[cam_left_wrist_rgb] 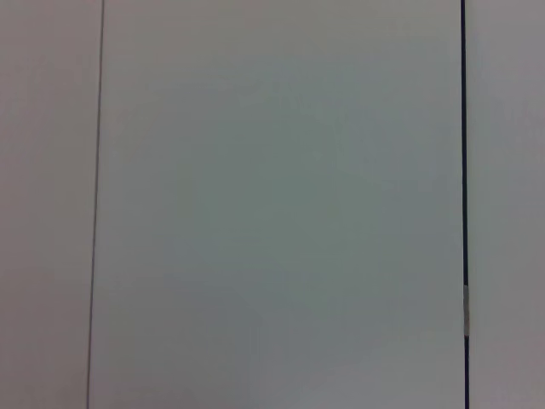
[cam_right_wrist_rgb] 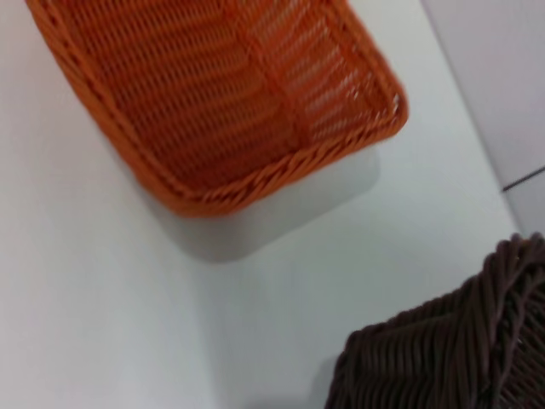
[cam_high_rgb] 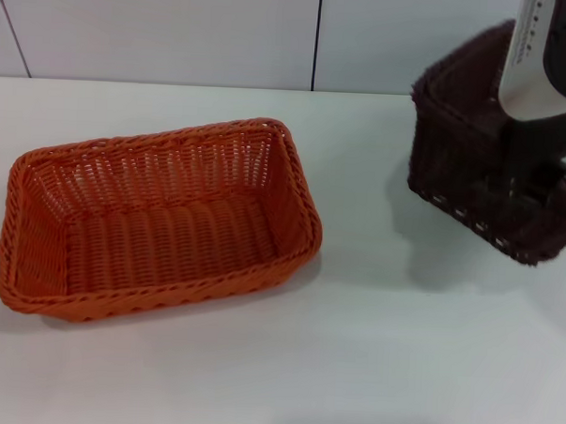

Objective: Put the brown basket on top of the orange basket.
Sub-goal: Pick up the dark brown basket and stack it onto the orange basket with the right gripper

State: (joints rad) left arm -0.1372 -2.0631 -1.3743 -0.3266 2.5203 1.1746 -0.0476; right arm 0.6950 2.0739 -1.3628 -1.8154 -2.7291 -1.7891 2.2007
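Right pincer (cam_high_rgb: 548, 177) holds brown basket (cam_high_rgb: 464, 164) lifted and tilted, far right. Orange basket (cam_high_rgb: 160, 221) sits on table (cam_high_rgb: 371, 347) well left, long axis left-right. Left pincer unseen.

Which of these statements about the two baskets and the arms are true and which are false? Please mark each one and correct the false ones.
1. The orange basket stands on the white table with its opening up. True.
2. The brown basket already sits on top of the orange basket. False: it is apart from it, at the robot's right, tilted and raised, with its shadow on the table below.
3. The right arm is at the brown basket. True.
4. Something lies inside the orange basket. False: it is empty.
5. The left wrist view shows the orange basket. False: it shows only a plain pale surface.
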